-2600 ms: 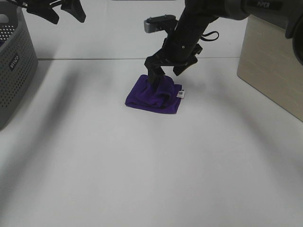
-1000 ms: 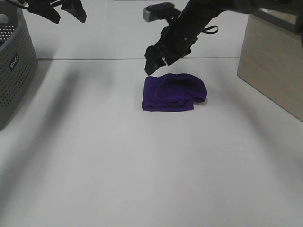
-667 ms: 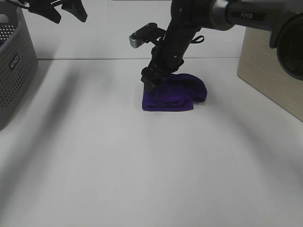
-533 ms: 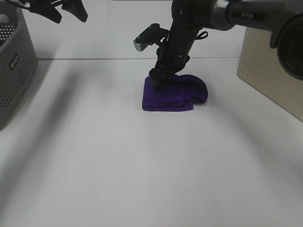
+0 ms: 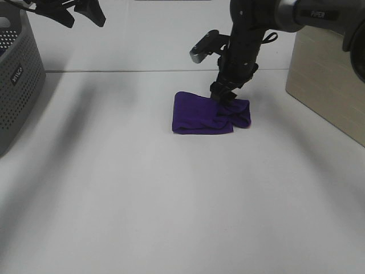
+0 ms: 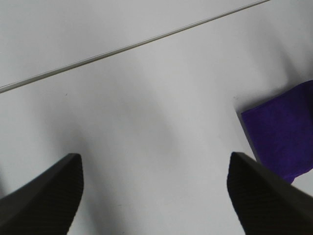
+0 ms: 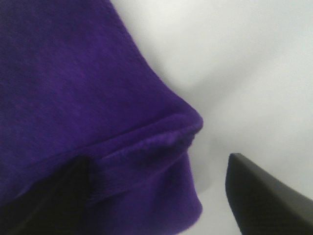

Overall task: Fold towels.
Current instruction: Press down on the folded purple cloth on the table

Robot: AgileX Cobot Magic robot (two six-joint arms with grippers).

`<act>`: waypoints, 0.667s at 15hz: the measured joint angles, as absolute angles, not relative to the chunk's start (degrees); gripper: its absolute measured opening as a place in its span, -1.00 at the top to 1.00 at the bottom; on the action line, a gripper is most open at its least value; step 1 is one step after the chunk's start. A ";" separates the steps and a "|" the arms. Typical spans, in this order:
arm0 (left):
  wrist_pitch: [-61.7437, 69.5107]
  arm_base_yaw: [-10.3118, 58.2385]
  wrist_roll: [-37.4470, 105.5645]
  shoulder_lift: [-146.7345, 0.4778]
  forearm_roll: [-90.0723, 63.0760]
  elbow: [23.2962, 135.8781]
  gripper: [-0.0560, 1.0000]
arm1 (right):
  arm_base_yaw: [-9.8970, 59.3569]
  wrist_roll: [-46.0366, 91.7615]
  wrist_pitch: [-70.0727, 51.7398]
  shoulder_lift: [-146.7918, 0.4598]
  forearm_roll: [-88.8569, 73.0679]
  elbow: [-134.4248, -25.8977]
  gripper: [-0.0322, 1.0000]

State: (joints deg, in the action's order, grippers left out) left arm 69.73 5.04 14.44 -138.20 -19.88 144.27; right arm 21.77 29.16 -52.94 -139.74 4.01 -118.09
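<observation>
A deep purple towel (image 5: pixel 201 117) lies folded on the white table, with a rounded bunched end at its right side. My right gripper (image 5: pixel 226 95) points down onto the towel's back right part, open, its fingers set against the cloth. In the right wrist view the towel (image 7: pixel 73 83) fills most of the picture and its thick folded edge runs between the two wide-apart fingertips of the right gripper (image 7: pixel 156 196). My left gripper (image 5: pixel 77 16) hangs high at the back left, open and empty; between its fingertips (image 6: pixel 41 200) the left wrist view shows only bare table, with the towel off at the right edge.
A grey perforated basket (image 5: pixel 17 74) stands at the left edge. A beige box (image 5: pixel 325 74) stands at the right. A seam in the table (image 5: pixel 114 71) runs across the back, behind the towel.
The right gripper came down on the towel's back left corner and swept right across it to the bunched end. The raised fold now lies flatter. The left arm has not moved.
</observation>
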 joint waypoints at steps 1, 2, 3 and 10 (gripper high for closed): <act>69.73 5.04 14.44 -138.20 -19.88 144.27 -0.51 | 20.28 29.16 -53.06 -139.29 4.07 -118.09 -0.54; 69.73 5.04 14.44 -138.20 -19.88 144.27 -0.51 | 18.91 29.16 -53.11 -138.43 4.41 -118.09 -0.54; 69.73 5.04 14.44 -138.20 -19.88 144.27 -0.51 | 17.93 29.16 -53.29 -137.51 4.47 -118.09 -0.54; 69.73 5.04 14.44 -138.20 -19.77 144.27 -0.51 | 16.16 36.96 -54.32 -134.13 -13.81 -118.09 -0.54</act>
State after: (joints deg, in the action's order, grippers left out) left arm 69.73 5.04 14.44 -138.20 -19.77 144.27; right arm 16.16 36.96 -54.32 -134.13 -13.81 -118.09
